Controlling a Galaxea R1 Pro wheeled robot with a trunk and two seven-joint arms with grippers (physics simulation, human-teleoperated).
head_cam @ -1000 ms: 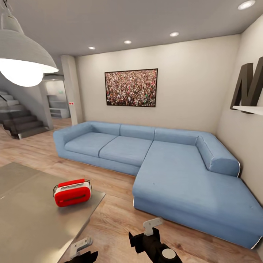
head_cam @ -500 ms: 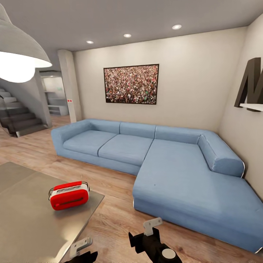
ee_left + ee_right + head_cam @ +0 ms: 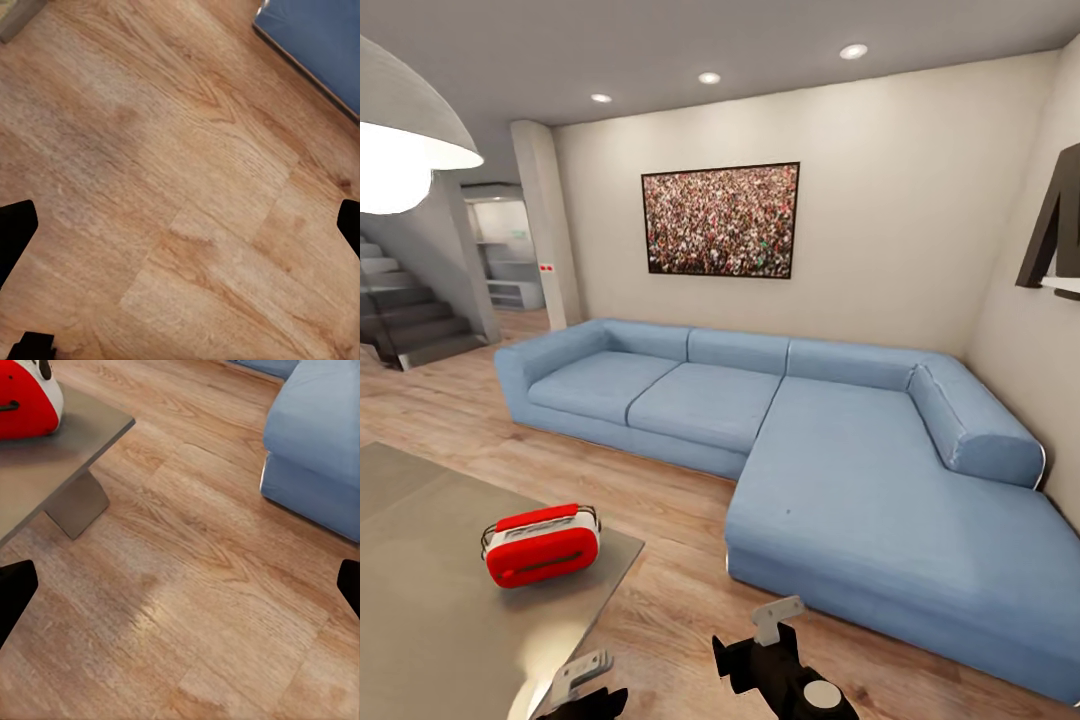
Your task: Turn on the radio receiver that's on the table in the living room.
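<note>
A living room with beige walls and a light wood plank floor (image 3: 680, 590); a large light-blue L-shaped sofa (image 3: 780, 430) fills the far side, well beyond both grippers, its long arm running past the right gripper's outer side; on the wall above the sofa hangs a black-framed crowd photograph (image 3: 721, 220); far off beyond the left gripper a grey staircase (image 3: 410, 320) climbs away, and a white pendant lamp (image 3: 400, 140) hangs high above that side; part of a big dark letter (image 3: 1055, 235) is fixed to the wall on the right gripper's side.

The table (image 3: 420, 620), low with a flat grey top, lies ahead of the left gripper and to its outer side; its near corner reaches just beside that gripper; in the right wrist view its corner (image 3: 67, 457) and one slab leg stand over the floor (image 3: 202, 585), with the sofa's edge (image 3: 315, 450) further off.

The radio receiver (image 3: 542, 545), small, glossy red with a white panel and thin wire handle, sits on the table near that corner, ahead of the left gripper and well apart from both grippers; the right wrist view catches its red side (image 3: 26, 397).

The left gripper (image 3: 585, 685) and right gripper (image 3: 775, 640) hang low over the floor, holding nothing; in each wrist view the dark fingertips (image 3: 16, 232) (image 3: 15, 592) sit at opposite edges, spread wide; the left wrist view looks down on bare planks (image 3: 172, 195) and a blue sofa corner (image 3: 315, 45).
</note>
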